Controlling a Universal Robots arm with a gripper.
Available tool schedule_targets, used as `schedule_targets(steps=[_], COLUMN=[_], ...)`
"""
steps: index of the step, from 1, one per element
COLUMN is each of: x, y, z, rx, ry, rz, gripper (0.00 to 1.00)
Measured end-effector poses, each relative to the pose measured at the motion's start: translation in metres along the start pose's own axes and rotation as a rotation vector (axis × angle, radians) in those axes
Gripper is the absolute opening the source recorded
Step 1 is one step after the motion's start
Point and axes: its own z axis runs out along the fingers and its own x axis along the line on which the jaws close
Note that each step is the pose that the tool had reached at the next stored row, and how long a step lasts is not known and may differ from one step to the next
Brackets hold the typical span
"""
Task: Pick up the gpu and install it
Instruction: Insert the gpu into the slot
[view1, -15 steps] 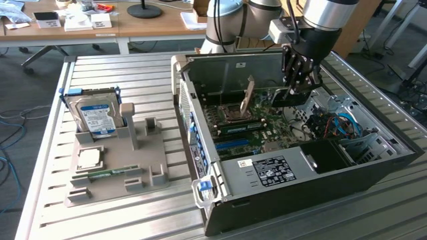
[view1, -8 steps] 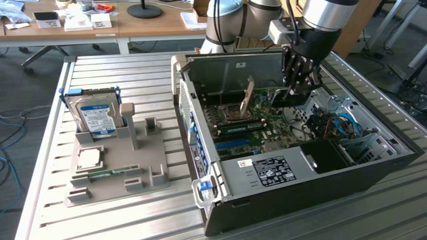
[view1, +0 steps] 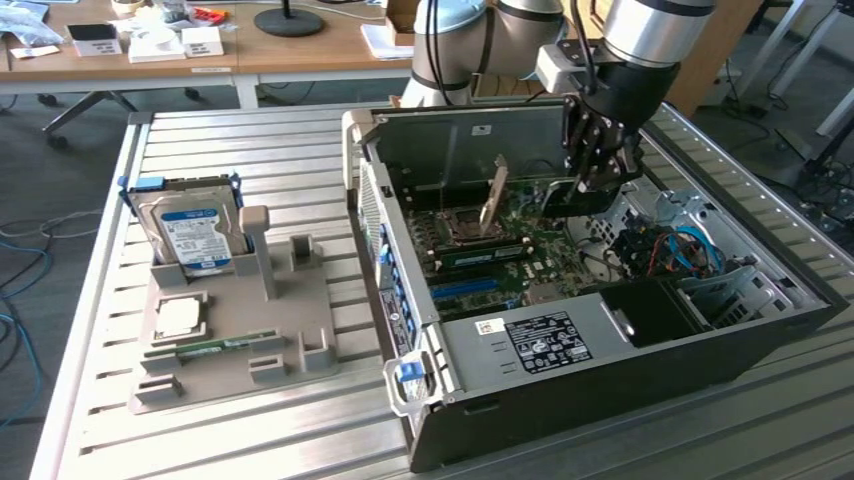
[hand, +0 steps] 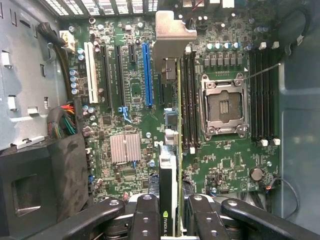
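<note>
My gripper (view1: 603, 170) hangs inside the open computer case (view1: 641, 350), above the motherboard (view1: 514, 255). It is shut on the gpu (hand: 170, 165), which the wrist view shows edge-on between the two black fingers (hand: 146, 217): a thin green board with a black face and a silver end bracket (hand: 172, 30). The card is held above the board, beside the long blue slot (hand: 146, 75) and the empty processor socket (hand: 223, 107). In the exterior view the gpu (view1: 581, 203) is a dark shape below the fingers.
A grey fixture (view1: 234, 330) on the slatted table at the exterior view's left holds a blue-labelled hard drive (view1: 198, 235), a processor chip (view1: 178, 318) and a memory stick (view1: 220, 346). Cable bundles (hand: 62, 122) and case walls crowd the board's edges.
</note>
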Motion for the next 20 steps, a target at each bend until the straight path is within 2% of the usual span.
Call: schedule_targets(steps=[5, 10, 20], x=[0.0, 0.003, 0.009], y=[0.0026, 0.0089, 0.0118], z=[0.0004, 0.0013, 0.0143], rx=[0.0001, 0.0002, 0.0002], ry=[-0.0003, -0.0002, -0.0002], rz=[0.0, 0.0, 0.0], gripper=[0.27, 0.27, 0.27])
